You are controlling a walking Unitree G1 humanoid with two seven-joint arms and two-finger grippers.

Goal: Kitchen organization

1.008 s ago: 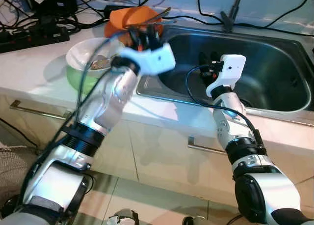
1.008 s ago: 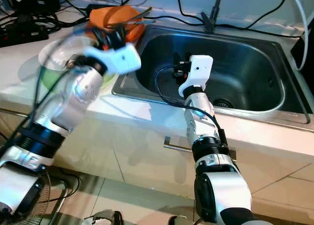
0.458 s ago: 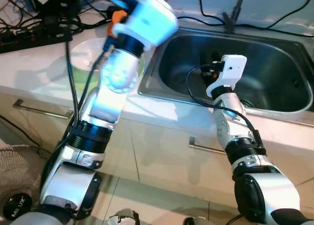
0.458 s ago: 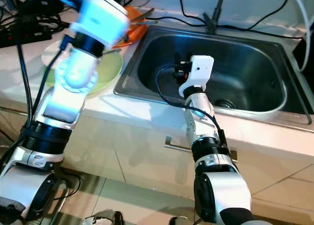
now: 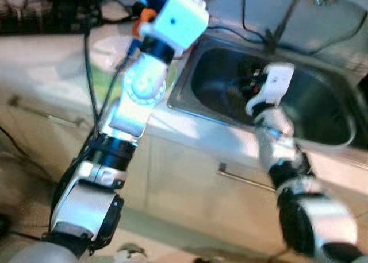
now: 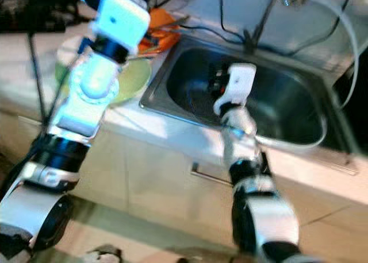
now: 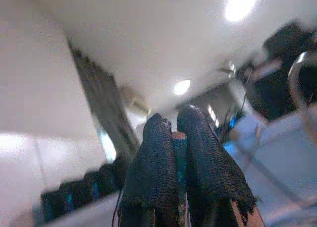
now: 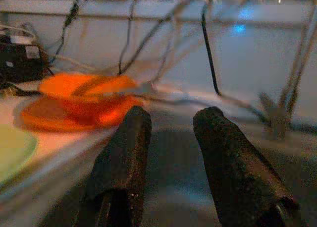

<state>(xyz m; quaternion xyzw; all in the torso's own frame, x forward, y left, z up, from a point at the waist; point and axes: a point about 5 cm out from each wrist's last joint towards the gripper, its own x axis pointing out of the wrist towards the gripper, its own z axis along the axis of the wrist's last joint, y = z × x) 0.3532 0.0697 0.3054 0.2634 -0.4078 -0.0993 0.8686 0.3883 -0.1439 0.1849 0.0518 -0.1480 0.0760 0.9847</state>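
Over the sink (image 6: 276, 111), right gripper (image 8: 171, 152) hangs with fingers parted; left gripper (image 7: 181, 157), raised at ten o'clock, pinches a thin teal-and-brown object (image 7: 179, 152). Orange bowl (image 8: 84, 100) sits at eleven.

Both head views are smeared by motion blur, so edges of the counter (image 5: 52, 68) and the sink (image 6: 270, 111) are soft, and the sink basin is left in deep shadow. Two round ceiling lights (image 7: 241, 4) are seen glaring in the blurred left wrist view. The right wrist view is dim, with the orange dishes (image 8: 81, 100) glowing softly out of focus.
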